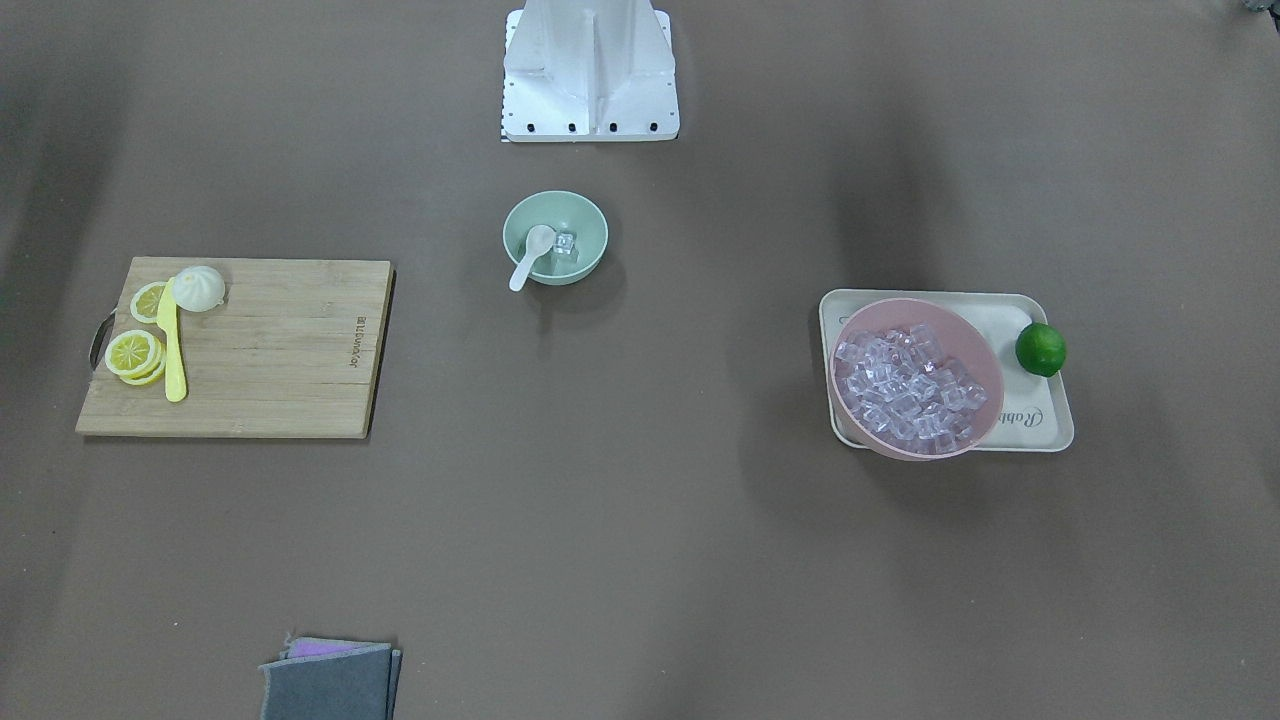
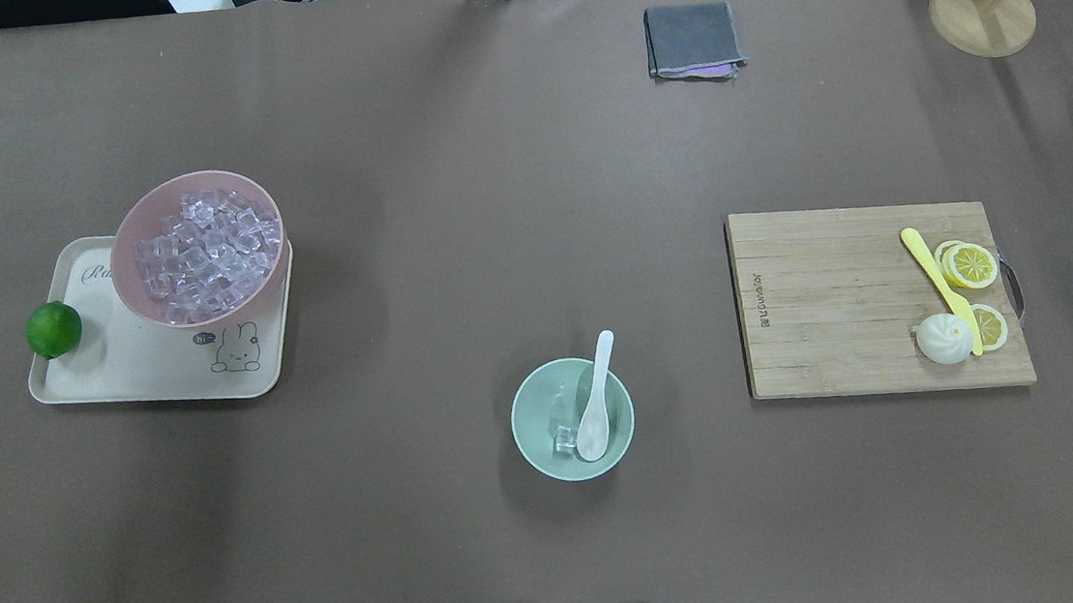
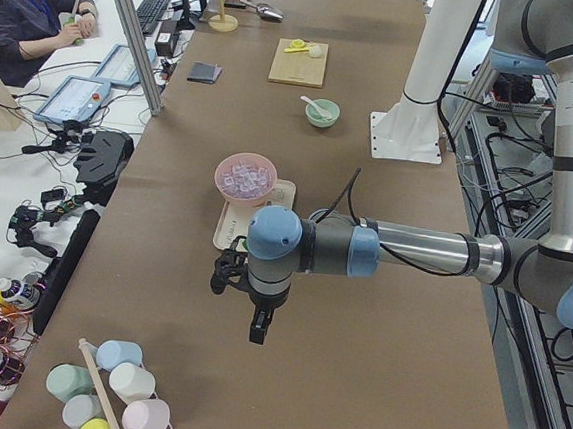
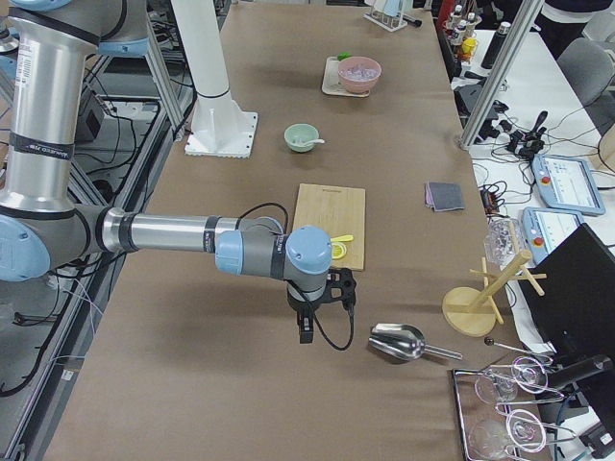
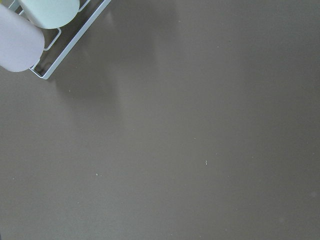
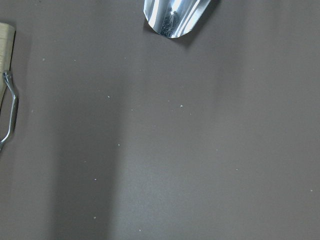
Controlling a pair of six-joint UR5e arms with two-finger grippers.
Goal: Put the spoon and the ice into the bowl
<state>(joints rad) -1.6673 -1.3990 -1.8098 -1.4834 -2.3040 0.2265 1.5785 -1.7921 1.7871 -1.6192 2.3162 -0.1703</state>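
The mint-green bowl (image 1: 592,232) (image 2: 529,417) stands on the table in front of the robot's base. The white spoon (image 1: 530,255) (image 2: 596,403) lies in it with its scoop inside and its handle over the rim. One clear ice cube (image 1: 566,243) (image 2: 564,438) sits in the bowl beside the scoop. My left gripper (image 3: 256,330) hangs over bare table far from the bowl, past the pink bowl. My right gripper (image 4: 306,331) hangs over bare table beyond the cutting board. They show only in the side views, so I cannot tell if they are open or shut.
A pink bowl (image 2: 127,221) full of ice cubes stands on a beige tray (image 2: 154,374) with a lime (image 2: 53,329). A cutting board (image 2: 839,314) holds a yellow knife (image 2: 938,286), lemon slices and a bun. A grey cloth (image 2: 690,40) and a metal scoop (image 4: 399,343) lie further out.
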